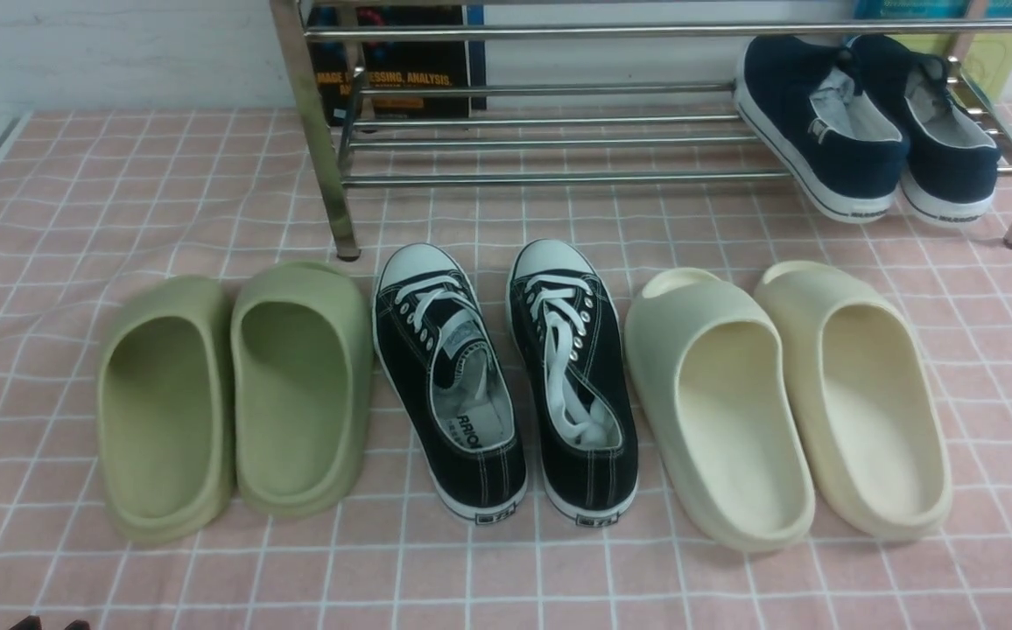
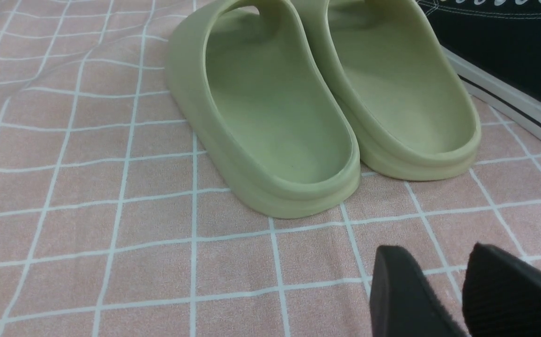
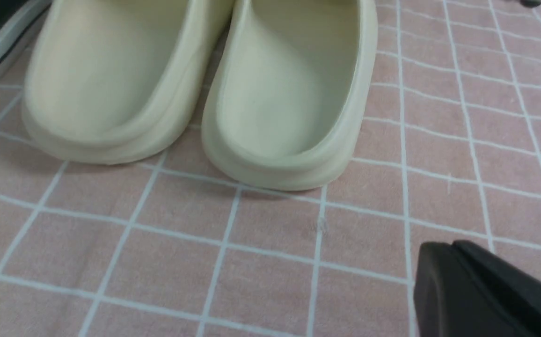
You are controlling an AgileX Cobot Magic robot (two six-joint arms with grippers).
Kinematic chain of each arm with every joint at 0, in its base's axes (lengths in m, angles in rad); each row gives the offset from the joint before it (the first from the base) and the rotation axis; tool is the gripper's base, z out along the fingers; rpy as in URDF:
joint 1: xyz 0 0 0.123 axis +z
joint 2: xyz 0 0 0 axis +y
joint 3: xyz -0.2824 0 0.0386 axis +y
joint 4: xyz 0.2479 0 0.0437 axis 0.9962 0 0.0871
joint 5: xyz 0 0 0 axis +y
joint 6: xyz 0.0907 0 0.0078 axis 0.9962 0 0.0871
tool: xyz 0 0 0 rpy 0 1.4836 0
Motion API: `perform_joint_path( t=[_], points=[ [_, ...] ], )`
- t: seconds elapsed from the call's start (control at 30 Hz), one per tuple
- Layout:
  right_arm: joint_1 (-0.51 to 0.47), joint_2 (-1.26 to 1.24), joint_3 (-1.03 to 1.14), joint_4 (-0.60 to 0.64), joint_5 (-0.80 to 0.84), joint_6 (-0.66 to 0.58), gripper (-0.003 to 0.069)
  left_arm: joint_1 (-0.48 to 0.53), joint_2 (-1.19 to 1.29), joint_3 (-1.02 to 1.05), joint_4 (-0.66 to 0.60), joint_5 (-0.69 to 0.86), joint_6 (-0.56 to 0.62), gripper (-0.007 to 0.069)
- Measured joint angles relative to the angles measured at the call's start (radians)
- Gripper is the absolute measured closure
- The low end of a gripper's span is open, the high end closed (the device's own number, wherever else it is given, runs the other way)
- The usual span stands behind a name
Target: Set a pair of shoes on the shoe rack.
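Front view: parked side by side on the lower bars of the shoe rack (image 1: pixel 558 178), at its right end, heels out toward the robot and soles tilted down over the front bar, the pair of shoes (image 1: pixel 865 122); no arm anywhere near them. Lined up in a row on the checked cloth (image 1: pixel 121 192) in front of the rack: green slides (image 1: pixel 296 385), black lace-up sneakers (image 1: pixel 449 376), cream slides (image 1: pixel 716 394), none of them part of the job. Left wrist view: low over the cloth just behind the green slides' heels, the left gripper (image 2: pixel 439 271), pads parted with cloth showing between, holding nothing. Right wrist view: likewise low, near the heels of the cream slides, the right gripper (image 3: pixel 453 248), fingers pressed together as far as visible, nothing between them. Judged from this: placing step done, task at or very near its end, both arms back at rest. Next, probably nothing more than checking that both shoes sit steady on the bars; if one looks ready to slide off the front, reach in and nudge it deeper.
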Motion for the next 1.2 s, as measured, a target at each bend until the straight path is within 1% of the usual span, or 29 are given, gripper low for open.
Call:
perform_joint_path(
  t=[0.17, 0.3, 0.63, 0.8, 0.83, 0.9, 0.93, 0.97, 1.03, 1.07, 1.13, 1.2],
  points=[
    [0.000, -0.209, 0.000, -0.004, 0.160, 0.000, 0.0625, 0.000, 0.000, 0.000, 0.000, 0.000, 0.000, 0.0387],
    [0.000, -0.308, -0.004, -0.004, 0.192, -0.001, 0.0620, 0.000, 0.000, 0.000, 0.000, 0.000, 0.000, 0.0387],
    [0.000, -0.325, -0.008, -0.017, 0.210, -0.002, 0.0604, 0.000, 0.000, 0.000, 0.000, 0.000, 0.000, 0.0387],
    [0.000, -0.325, -0.009, -0.117, 0.203, -0.001, 0.0596, 0.000, 0.000, 0.000, 0.000, 0.000, 0.000, 0.0387],
    [0.000, -0.325, -0.009, -0.135, 0.201, 0.025, 0.0595, 0.000, 0.000, 0.000, 0.000, 0.000, 0.000, 0.0387],
    [-0.003, -0.325, -0.009, -0.152, 0.200, 0.135, 0.0594, 0.000, 0.000, 0.000, 0.000, 0.000, 0.000, 0.0387],
    [-0.003, -0.325, -0.009, -0.154, 0.200, 0.148, 0.0594, 0.000, 0.000, 0.000, 0.000, 0.000, 0.000, 0.0387],
    [-0.014, -0.325, -0.009, -0.186, 0.200, 0.249, 0.0593, 0.000, 0.000, 0.000, 0.000, 0.000, 0.000, 0.0387],
    [-0.027, -0.325, -0.009, -0.235, 0.200, 0.344, 0.0591, 0.000, 0.000, 0.000, 0.000, 0.000, 0.000, 0.0387],
    [-0.028, -0.325, -0.009, -0.240, 0.200, 0.351, 0.0591, 0.000, 0.000, 0.000, 0.000, 0.000, 0.000, 0.0387],
    [-0.036, -0.325, -0.009, -0.273, 0.199, 0.406, 0.0589, 0.000, 0.000, 0.000, 0.000, 0.000, 0.000, 0.0387],
    [-0.037, -0.325, -0.009, -0.283, 0.199, 0.423, 0.0592, 0.000, 0.000, 0.000, 0.000, 0.000, 0.000, 0.0387]
  ],
)
